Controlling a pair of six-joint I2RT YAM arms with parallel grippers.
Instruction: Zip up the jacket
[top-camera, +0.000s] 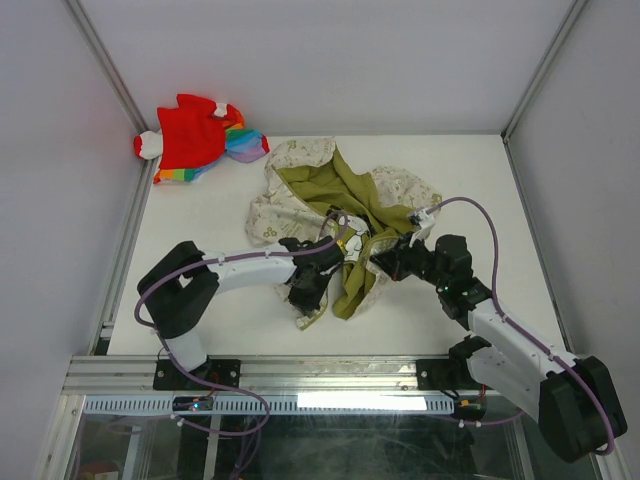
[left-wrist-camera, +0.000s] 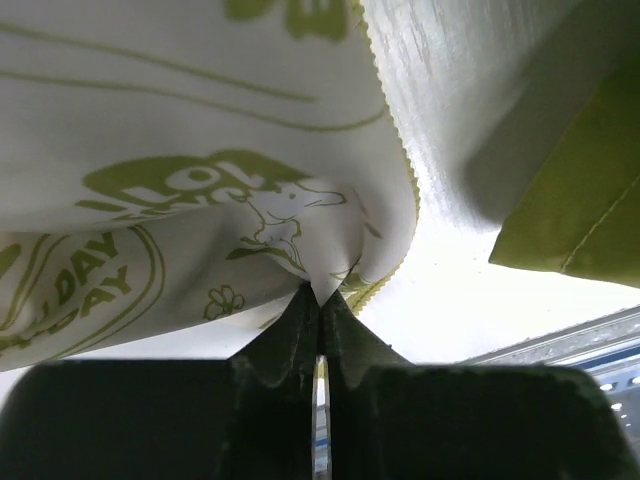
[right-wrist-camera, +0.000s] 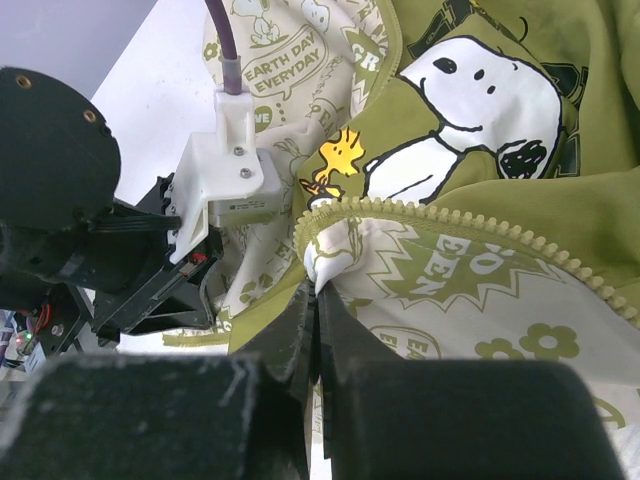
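The jacket (top-camera: 345, 190) lies crumpled at the middle of the surface (top-camera: 200, 230). The left claw (left-wrist-camera: 318, 300) and right claw (right-wrist-camera: 315, 295) each clench a front edge, apparently to align the zipper teeth (right-wrist-camera: 470, 222).

On the jacket (right-wrist-camera: 520, 330), right wrist view: speech bubble (right-wrist-camera: 283, 60) reads "EARTH DAY EVERYDAY"; starburst (right-wrist-camera: 455, 275) shows "EEN". Left wrist view: partial "LOV", "DAY" twice.

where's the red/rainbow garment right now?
Top view: the red and rainbow garment lies at the far-left corner of the table, just left of the jacket.
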